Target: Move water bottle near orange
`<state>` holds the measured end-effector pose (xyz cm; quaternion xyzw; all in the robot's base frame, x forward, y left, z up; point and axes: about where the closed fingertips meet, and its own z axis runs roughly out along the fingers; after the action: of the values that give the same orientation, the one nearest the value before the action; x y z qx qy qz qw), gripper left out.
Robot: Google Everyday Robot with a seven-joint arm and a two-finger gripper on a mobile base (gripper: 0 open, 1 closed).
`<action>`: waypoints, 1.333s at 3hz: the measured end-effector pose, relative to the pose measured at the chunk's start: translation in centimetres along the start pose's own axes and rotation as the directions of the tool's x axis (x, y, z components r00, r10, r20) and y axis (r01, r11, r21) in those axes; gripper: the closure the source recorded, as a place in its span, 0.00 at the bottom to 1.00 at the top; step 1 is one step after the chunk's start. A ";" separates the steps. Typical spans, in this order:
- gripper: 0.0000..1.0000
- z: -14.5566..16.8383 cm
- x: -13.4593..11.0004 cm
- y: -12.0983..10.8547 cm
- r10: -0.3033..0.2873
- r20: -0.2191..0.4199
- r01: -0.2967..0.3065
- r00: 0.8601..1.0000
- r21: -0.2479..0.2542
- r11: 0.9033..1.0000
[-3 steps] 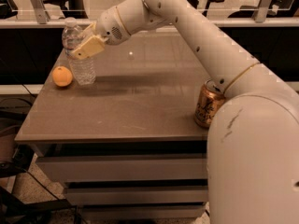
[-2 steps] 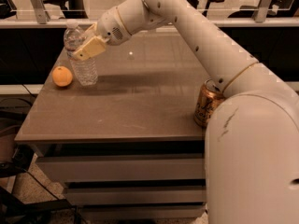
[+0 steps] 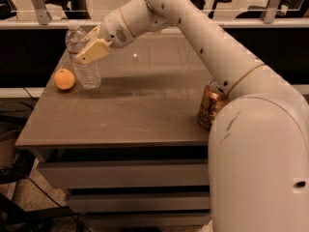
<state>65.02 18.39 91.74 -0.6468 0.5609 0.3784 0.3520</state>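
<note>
The water bottle (image 3: 88,74), clear and ribbed with a white cap, stands at the table's far left, slightly tilted, its base on the tabletop. The orange (image 3: 64,79) lies just left of it, almost touching. My gripper (image 3: 86,51) reaches in from the right and is opening around the bottle's upper body. One tan finger (image 3: 92,51) crosses the front of the bottle. The other finger is hidden behind it.
A gold-copper drink can (image 3: 211,105) stands near the table's right front edge, partly behind my arm's white body (image 3: 260,163). The brown tabletop (image 3: 140,105) sits over drawers. A railing and office chairs are behind the table.
</note>
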 end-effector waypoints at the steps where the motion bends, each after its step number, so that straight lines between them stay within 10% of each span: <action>1: 0.14 0.0 0.3 0.1 0.004 0.000 -0.004 1.000 -0.003 1.000; 3: 0.00 -1.7 0.8 0.1 0.012 -0.001 -0.012 1.000 0.026 1.000; 4: 0.00 -6.6 1.9 -0.3 0.021 -0.019 -0.018 1.000 0.128 0.992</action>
<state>66.06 11.72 93.17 -0.6211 0.5937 0.3387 0.3834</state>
